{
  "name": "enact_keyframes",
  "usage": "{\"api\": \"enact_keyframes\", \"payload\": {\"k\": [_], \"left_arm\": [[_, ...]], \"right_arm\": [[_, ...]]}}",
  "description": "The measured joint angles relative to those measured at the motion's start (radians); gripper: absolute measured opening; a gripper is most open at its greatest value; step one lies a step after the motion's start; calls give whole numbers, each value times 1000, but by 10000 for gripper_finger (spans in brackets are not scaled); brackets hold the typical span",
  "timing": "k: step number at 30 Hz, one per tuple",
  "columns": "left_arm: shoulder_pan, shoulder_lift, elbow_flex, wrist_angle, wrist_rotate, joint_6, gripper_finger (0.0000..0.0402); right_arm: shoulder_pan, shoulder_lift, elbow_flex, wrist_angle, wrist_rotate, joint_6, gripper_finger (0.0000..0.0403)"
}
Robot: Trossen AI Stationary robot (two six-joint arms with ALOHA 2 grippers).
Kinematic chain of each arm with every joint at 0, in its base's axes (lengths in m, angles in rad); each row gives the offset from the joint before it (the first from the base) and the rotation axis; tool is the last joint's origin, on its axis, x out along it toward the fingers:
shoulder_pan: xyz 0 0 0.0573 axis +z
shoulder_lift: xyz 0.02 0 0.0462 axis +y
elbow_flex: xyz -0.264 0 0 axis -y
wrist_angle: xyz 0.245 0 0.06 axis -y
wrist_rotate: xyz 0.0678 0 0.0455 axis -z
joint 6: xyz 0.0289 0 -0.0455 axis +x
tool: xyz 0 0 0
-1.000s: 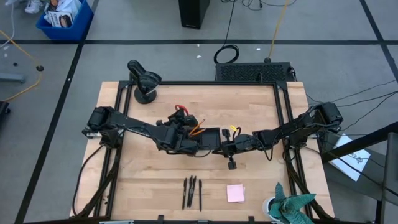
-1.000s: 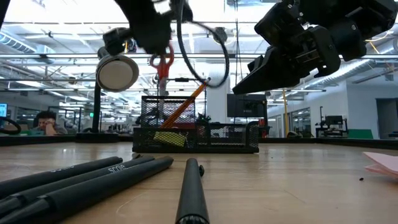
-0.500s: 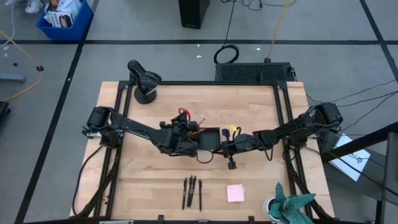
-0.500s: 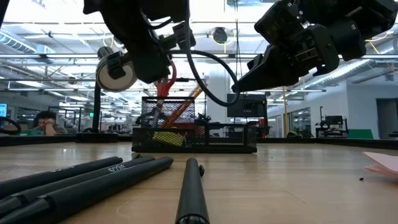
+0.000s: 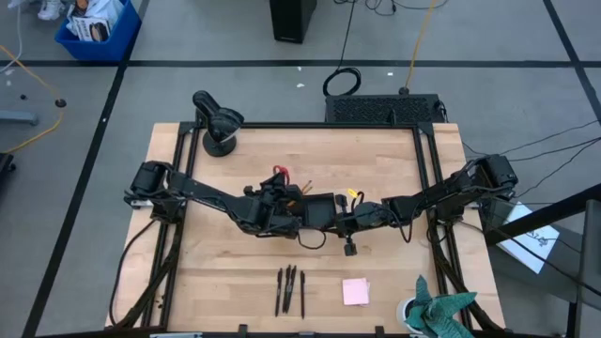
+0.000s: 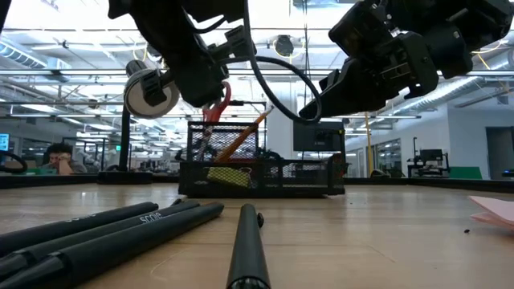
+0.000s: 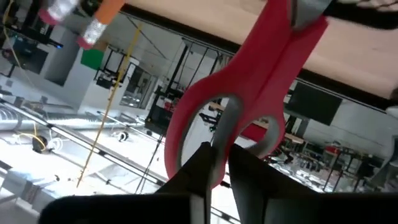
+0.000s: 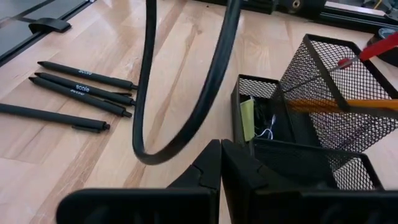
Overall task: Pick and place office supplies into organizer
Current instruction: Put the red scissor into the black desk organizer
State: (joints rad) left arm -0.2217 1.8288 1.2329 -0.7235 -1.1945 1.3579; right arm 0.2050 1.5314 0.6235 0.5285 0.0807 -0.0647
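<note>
Looking down on the wooden table, we take the black mesh organizer near its middle as our landmark. Far to the left of it, at the table's back corner, stands a round black dome-shaped device. The left arm reaches in from the left edge, and our left gripper sits at the organizer's left end, over its tall mesh cup. In the left wrist view its fingers pinch one loop of the red-handled scissors, with only a thin gap between them. The scissors stand upright in that tall cup, handles up, and an orange pencil leans in the same cup, its eraser end poking above the rim.

In the low section beside the cup, we see a small yellow piece standing against the wall, with small clips next to it.

Just right of the organizer hangs our right gripper, fingers pressed together and holding nothing, poised above the organizer's low end.

In front of the organizer, well apart from it, four thin black pens lie side by side on the bare wood. To the right of them rests a square pink sticky-note pad. Farther right, at the front corner, sits a teal-green potted plant.
</note>
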Motion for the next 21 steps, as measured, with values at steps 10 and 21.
{"api": "enact_keyframes", "payload": {"k": [10, 21], "left_arm": [[-50, 14, -3, 35, 164, 229, 10], [-109, 15, -2, 141, 45, 160, 25]], "right_arm": [[0, 0, 0, 23, 0, -11, 4], [0, 0, 0, 29, 0, -11, 4]]}}
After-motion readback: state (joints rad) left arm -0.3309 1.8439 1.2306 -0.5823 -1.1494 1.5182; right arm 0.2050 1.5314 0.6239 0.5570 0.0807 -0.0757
